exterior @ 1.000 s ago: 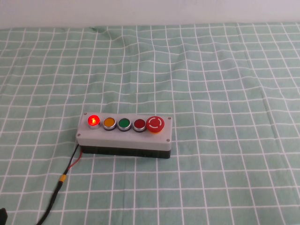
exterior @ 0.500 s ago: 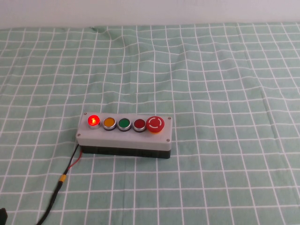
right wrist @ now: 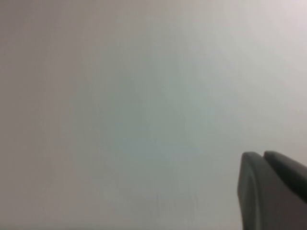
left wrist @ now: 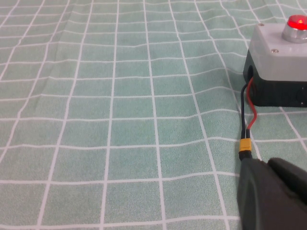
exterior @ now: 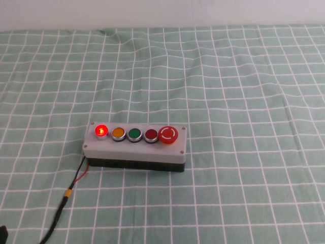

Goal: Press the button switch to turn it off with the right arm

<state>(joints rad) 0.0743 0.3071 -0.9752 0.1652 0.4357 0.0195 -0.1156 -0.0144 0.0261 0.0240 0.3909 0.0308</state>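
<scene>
The button switch is a light-grey box on a black base, lying on the green checked cloth left of centre. Its red lamp is lit. Beside it in a row are the orange, green and dark-red buttons and the red mushroom button. The red-black cable runs toward the near left. My left gripper is shut and empty, low over the table, left of the cable and well short of the box. My right gripper is shut and faces a blank pale surface. Only the tip of my left gripper shows in the high view.
The green checked cloth covers the whole table, with creases at the back. A pale wall runs along the far edge. A small black part of my left gripper shows at the near left corner.
</scene>
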